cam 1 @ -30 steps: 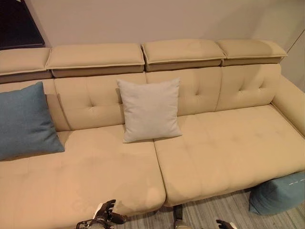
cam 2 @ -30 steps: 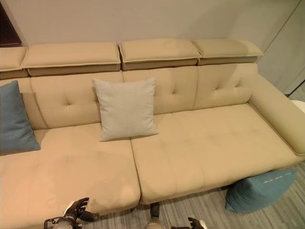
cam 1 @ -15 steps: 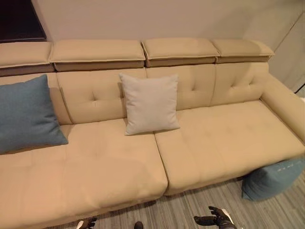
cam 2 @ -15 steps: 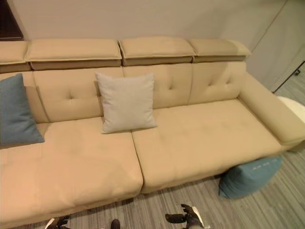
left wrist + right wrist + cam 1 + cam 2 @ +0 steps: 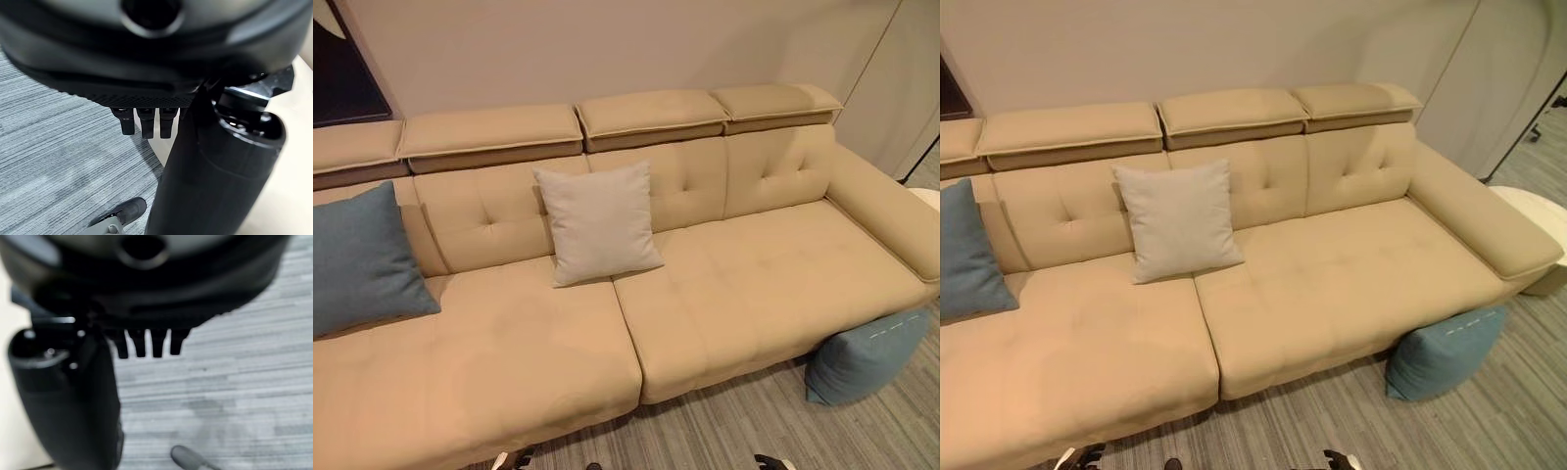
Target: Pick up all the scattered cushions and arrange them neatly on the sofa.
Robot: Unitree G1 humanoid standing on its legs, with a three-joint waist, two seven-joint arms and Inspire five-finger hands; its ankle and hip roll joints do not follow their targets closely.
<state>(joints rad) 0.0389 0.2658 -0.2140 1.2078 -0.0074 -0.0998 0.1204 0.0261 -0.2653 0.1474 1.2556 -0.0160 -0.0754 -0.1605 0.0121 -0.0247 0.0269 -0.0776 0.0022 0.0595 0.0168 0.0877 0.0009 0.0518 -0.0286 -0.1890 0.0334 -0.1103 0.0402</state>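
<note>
A pale grey cushion (image 5: pixel 599 223) leans upright against the backrest of the beige sofa (image 5: pixel 734 294), near its middle. At the sofa's far left, a blue cushion (image 5: pixel 362 259) also rests against the backrest. A teal-blue cushion (image 5: pixel 1445 352) lies on the floor, pressed against the sofa's front right corner. My left hand (image 5: pixel 1077 458) and right hand (image 5: pixel 1340 460) just peek in at the bottom edge, low over the floor and far from every cushion. The wrist views show the left hand's fingers (image 5: pixel 142 122) and the right hand's fingers (image 5: pixel 146 343) hanging straight, holding nothing.
Grey striped carpet (image 5: pixel 1332 421) runs along the sofa's front. A white round table (image 5: pixel 1533 220) stands past the right armrest (image 5: pixel 1484 220). A dark panel (image 5: pixel 342 78) hangs on the wall at the upper left.
The camera has shifted, so the whole scene sits differently. Both hands have sunk toward the bottom edge. The cushions have not moved.
</note>
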